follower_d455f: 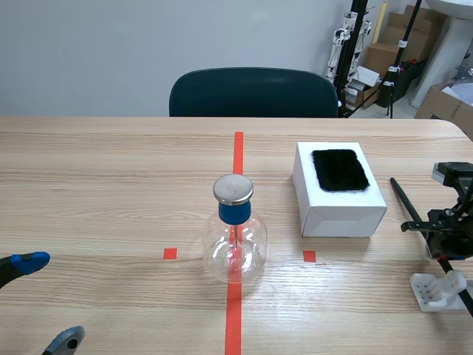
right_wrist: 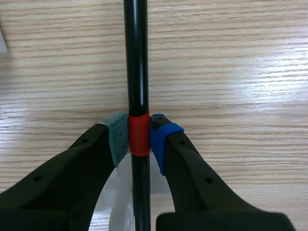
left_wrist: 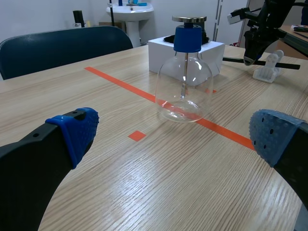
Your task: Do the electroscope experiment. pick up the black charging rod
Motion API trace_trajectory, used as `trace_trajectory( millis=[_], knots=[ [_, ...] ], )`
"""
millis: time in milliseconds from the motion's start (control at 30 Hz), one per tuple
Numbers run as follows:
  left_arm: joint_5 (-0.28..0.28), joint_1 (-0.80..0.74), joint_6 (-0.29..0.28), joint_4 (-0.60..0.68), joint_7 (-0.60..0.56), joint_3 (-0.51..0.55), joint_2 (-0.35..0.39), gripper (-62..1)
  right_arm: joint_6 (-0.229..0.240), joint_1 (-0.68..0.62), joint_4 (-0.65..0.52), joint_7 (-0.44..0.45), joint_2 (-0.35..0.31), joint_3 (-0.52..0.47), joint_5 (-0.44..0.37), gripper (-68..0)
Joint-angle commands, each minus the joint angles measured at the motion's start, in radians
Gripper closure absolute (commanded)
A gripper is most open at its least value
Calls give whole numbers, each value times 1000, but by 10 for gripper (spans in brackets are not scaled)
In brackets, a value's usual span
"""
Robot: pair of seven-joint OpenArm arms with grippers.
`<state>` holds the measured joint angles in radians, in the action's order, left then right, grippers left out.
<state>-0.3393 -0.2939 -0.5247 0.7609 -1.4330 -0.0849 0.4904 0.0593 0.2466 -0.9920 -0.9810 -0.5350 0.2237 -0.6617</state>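
The black charging rod (right_wrist: 136, 57) with a red band (right_wrist: 138, 134) lies pressed between my right gripper's (right_wrist: 139, 137) pads, so that gripper is shut on it. In the scene view the rod (follower_d455f: 404, 198) slants at the table's right edge, with my right gripper (follower_d455f: 442, 255) over its near part above a white stand (follower_d455f: 436, 288). The glass flask electroscope (follower_d455f: 235, 237) with blue collar and metal cap stands on the red centre line. My left gripper (left_wrist: 173, 139) is open, low at the near left, well short of the flask (left_wrist: 184, 82).
A white box (follower_d455f: 338, 192) with a black fur patch (follower_d455f: 339, 169) on top sits right of the flask. A dark chair (follower_d455f: 253, 92) stands behind the table's far edge. Cardboard boxes and stands fill the back right.
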Motion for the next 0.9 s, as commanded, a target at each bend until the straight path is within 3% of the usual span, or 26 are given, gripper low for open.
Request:
trace_trajectory(
  millis=[0,367,533,700,867],
  knots=[
    [11,-5,-1,5,-17,6,9,-623,0,22,-5,0,-5,-5,-19,1],
    [11,-5,-1,5,-17,6,9,-623,0,14,-6,0,-10,-7,-24,1],
    [11,-5,-1,5,-17,6,9,-623,0,-1,-34,0,-53,-10,-73,1],
    [11,-5,-1,5,-17,6,9,-623,0,-32,-135,-29,-85,-29,-90,1],
    [11,-5,-1,5,-18,6,9,-623,0,-118,-309,-52,-124,-92,-89,1]
  ],
)
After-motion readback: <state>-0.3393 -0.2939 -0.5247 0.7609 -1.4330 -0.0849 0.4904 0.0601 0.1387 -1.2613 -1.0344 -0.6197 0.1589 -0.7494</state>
